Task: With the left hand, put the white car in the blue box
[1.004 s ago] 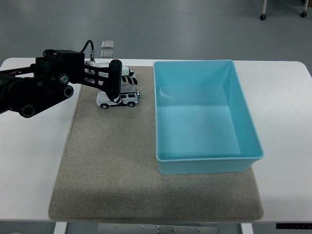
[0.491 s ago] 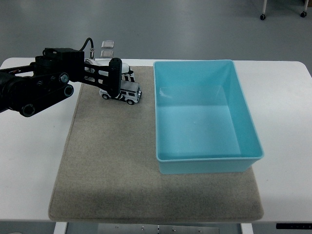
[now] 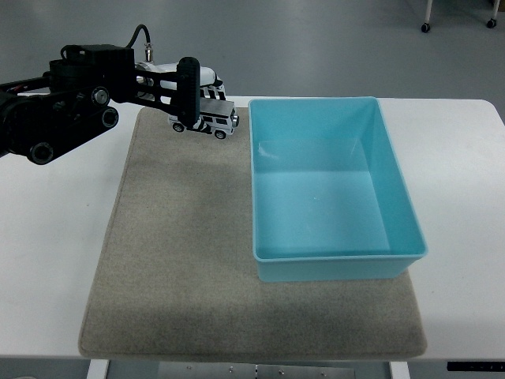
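My left hand comes in from the left edge and is shut on the white toy car. It holds the car in the air above the far edge of the grey mat, just left of the blue box. The car's back points right and down, toward the box's far left corner. The box is open on top, with nothing in it, and stands on the right part of the mat. The right arm does not show.
The mat lies on a white table. Two small pale squares lie on the floor beyond the table's far edge. A wheeled leg shows at the top right.
My left hand has lifted the car off the mat and carried it up and to the right, closer to the box's far left corner.
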`<act>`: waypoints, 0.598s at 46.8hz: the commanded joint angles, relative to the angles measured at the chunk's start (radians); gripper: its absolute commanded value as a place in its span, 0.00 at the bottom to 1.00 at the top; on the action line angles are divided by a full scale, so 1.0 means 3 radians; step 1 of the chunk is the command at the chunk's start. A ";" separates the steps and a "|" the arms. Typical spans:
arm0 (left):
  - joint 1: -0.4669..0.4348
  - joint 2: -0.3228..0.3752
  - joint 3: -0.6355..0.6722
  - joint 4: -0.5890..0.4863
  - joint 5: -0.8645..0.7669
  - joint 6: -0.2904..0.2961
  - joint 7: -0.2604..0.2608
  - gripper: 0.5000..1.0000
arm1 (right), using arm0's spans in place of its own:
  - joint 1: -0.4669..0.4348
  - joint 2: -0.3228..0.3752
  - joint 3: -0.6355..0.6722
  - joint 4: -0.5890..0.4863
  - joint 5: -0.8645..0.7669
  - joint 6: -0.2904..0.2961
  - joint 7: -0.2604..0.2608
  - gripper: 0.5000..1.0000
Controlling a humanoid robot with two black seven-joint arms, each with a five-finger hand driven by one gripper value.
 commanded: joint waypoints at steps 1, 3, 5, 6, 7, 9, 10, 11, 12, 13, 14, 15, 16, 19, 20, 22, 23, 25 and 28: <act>-0.0061 -0.0009 -0.0014 0.0000 0.0000 0.0009 0.0000 0.00 | 0.0000 0.0000 0.0000 -0.0001 -0.0002 0.0000 0.0000 0.87; -0.0082 -0.0035 -0.0019 0.0000 0.0000 0.0009 0.0000 0.00 | 0.0000 0.0000 0.0000 0.0004 0.0003 0.0000 0.0000 0.87; -0.0087 -0.0065 -0.0019 0.0000 0.0005 0.0014 0.0000 0.00 | 0.0000 0.0000 0.0000 0.0004 0.0003 0.0000 0.0000 0.87; -0.0092 -0.0081 -0.0024 0.0000 0.0000 0.0014 0.0000 0.00 | 0.0000 0.0000 0.0000 -0.0001 0.0003 0.0000 0.0000 0.87; -0.0092 -0.0086 -0.0034 0.0000 0.0005 0.0014 0.0000 0.00 | 0.0000 0.0000 0.0000 -0.0001 -0.0002 0.0000 0.0000 0.87; -0.0102 -0.0096 -0.0055 0.0000 0.0015 0.0014 0.0000 0.00 | 0.0000 0.0000 0.0000 -0.0001 0.0003 0.0000 0.0000 0.87; -0.0113 -0.0106 -0.0065 0.0000 0.0015 0.0014 0.0000 0.00 | 0.0000 0.0000 0.0000 -0.0001 0.0003 0.0000 0.0000 0.87; -0.0113 -0.0117 -0.0065 0.0000 0.0015 0.0014 0.0000 0.00 | 0.0000 0.0000 0.0000 -0.0001 0.0003 0.0000 0.0000 0.87; -0.0118 -0.0122 -0.0075 0.0000 0.0010 0.0014 0.0000 0.00 | 0.0000 0.0000 0.0000 -0.0001 0.0003 0.0000 0.0000 0.87; -0.0118 -0.0127 -0.0075 0.0000 0.0010 0.0014 0.0000 0.00 | 0.0000 0.0000 0.0000 -0.0001 0.0003 0.0000 0.0000 0.87; -0.0123 -0.0132 -0.0081 0.0000 0.0010 0.0014 0.0000 0.00 | 0.0000 0.0000 0.0000 0.0004 0.0003 0.0000 0.0000 0.87; -0.0123 -0.0132 -0.0081 0.0000 0.0010 0.0014 0.0000 0.00 | 0.0000 0.0000 0.0000 0.0004 0.0003 0.0000 0.0000 0.87; -0.0133 -0.0137 -0.0081 -0.0005 0.0005 0.0014 0.0000 0.00 | 0.0000 0.0000 0.0000 0.0004 0.0003 0.0000 0.0000 0.87; -0.0164 -0.0168 -0.0096 -0.0010 0.0005 0.0024 0.0000 0.00 | 0.0000 0.0000 0.0000 0.0004 0.0003 0.0000 0.0000 0.87; -0.0174 -0.0178 -0.0111 -0.0010 0.0005 0.0029 0.0000 0.00 | 0.0000 0.0000 0.0000 -0.0001 0.0003 0.0000 0.0000 0.87; -0.0200 -0.0183 -0.0152 -0.0010 0.0005 0.0045 0.0000 0.00 | 0.0000 0.0000 0.0000 -0.0001 -0.0002 0.0000 0.0000 0.87; -0.0210 -0.0188 -0.0172 -0.0015 0.0005 0.0050 0.0000 0.00 | 0.0000 0.0000 0.0000 0.0004 -0.0002 0.0000 0.0000 0.87; -0.0230 -0.0188 -0.0213 -0.0021 0.0005 0.0050 0.0000 0.00 | 0.0000 0.0000 0.0000 -0.0001 -0.0002 0.0000 0.0000 0.87; -0.0251 -0.0188 -0.0249 -0.0046 0.0005 0.0050 -0.0005 0.00 | 0.0000 0.0000 0.0000 0.0004 0.0003 0.0000 0.0000 0.87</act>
